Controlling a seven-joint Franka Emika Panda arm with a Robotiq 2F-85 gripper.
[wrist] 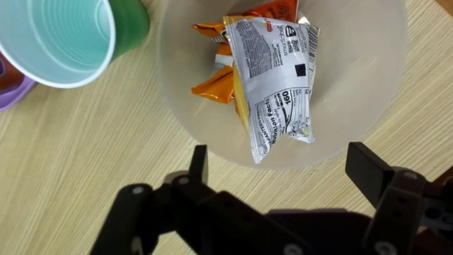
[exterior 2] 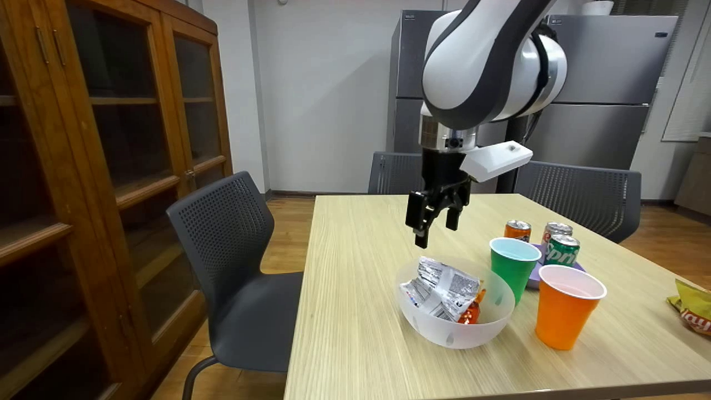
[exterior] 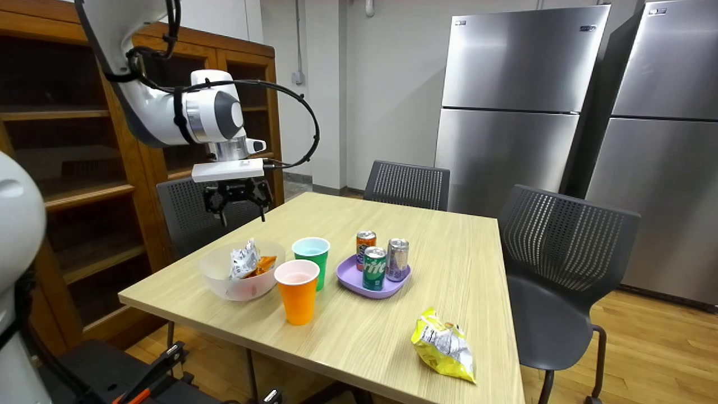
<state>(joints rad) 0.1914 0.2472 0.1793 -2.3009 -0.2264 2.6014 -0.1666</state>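
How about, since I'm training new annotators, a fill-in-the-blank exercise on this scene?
The tray bears ____ cans.
In the wrist view, the silver bag inside the bowl reads "Nutrition ____".
There, the cup beside the bowl is ____ outside.
The open gripper holds ____.

Missing words: three; Facts; green; nothing.

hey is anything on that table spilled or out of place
No spills visible. Only the yellow bag looks slightly odd: it sits apart on the table, while the other bags lie in the bowl.
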